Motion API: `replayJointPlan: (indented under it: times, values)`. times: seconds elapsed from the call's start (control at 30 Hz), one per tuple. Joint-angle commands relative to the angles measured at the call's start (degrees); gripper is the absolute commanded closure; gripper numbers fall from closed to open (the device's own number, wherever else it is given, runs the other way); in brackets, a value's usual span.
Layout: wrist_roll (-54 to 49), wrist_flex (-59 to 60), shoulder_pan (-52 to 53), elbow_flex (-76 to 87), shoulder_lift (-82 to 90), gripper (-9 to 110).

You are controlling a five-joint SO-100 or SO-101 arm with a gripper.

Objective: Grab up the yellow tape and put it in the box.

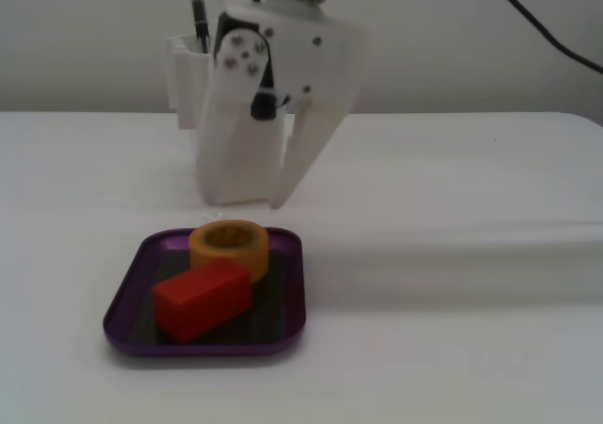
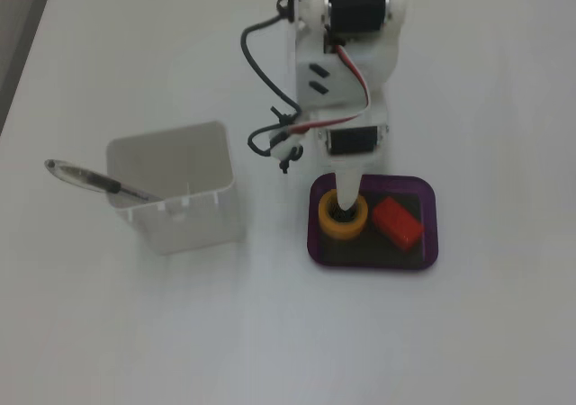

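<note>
My yellow tape sits in the box, and my hand is right over it.

Nearest in a fixed view is the red block, then the yellow tape close behind it, both lying flat inside the box on the worktop. Just behind and above is my hand. From above, one finger points down into the tape's hole. I cannot tell how wide my hand is.
</note>
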Motion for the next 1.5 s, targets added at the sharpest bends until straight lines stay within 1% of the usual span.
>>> replayJointPlan:
  times: [0.0, 0.13, 0.3, 0.43, 0.53, 0.63, 0.77, 0.9, 1.0, 1.1, 1.27, 1.37, 1.47]
  values:
    - [0.09, 6.24, 0.00, -7.29, 11.95, 86]
    - [-0.18, 14.50, 0.00, -11.95, 23.20, 86]
    - [0.53, 22.15, 0.09, -9.67, 38.41, 87]
    - [0.53, 23.03, 0.18, 1.67, 50.80, 87]
    - [0.44, 22.85, 0.26, 15.21, 60.56, 86]
    - [0.09, 20.39, 0.26, 30.32, 69.61, 86]
    - [0.26, 13.89, 0.26, 50.27, 81.65, 87]
    - [0.18, 2.02, 0.26, 70.66, 93.69, 86]
    - [0.44, -6.24, 1.58, 82.79, 103.27, 86]
    - [0.62, -11.51, 4.22, 92.55, 112.94, 86]
    - [0.70, -12.13, 6.42, 106.26, 127.09, 86]
    - [2.02, -12.04, 6.50, 111.36, 131.04, 86]
    - [7.65, -12.13, 5.98, 113.47, 129.20, 87]
